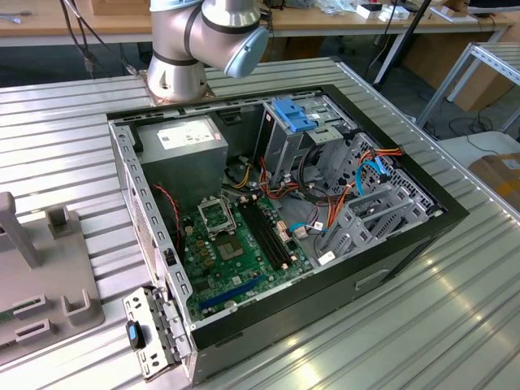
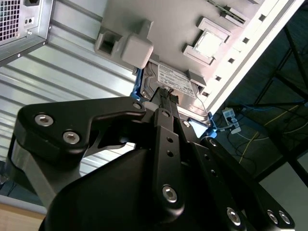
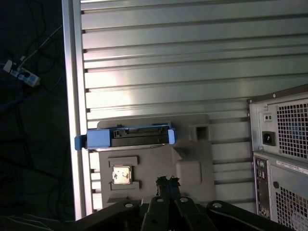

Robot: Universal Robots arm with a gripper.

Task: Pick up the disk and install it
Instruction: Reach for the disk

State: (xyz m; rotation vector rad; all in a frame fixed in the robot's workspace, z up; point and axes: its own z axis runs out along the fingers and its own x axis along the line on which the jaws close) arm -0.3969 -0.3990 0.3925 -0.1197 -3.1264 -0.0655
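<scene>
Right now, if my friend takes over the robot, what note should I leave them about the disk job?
The end effector is shut, fingers together, holding nothing. It is above the grey fixture, apart from the disk.
The disk sits in its blue carrier on that fixture, on the ribbed table, outside the open computer case.
Done: nothing yet; the disk is not grasped.
Left: pick up the disk and install it.
</scene>
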